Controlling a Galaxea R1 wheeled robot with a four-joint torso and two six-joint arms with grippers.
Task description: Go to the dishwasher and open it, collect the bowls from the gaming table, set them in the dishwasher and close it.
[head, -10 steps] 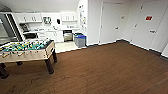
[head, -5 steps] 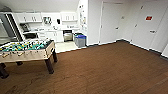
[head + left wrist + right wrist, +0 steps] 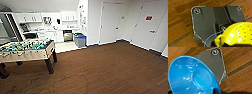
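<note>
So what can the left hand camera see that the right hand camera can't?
The left wrist view has a yellow bowl with little holes in it and a thin blue cord crossing the dark robot plate. The right wrist view has a shiny blue bowl, seen from its open side. Both views share the brown wooden floor and a dark robot plate with a round fitting at its corner. How the tools are set is not clear in either view.
</note>
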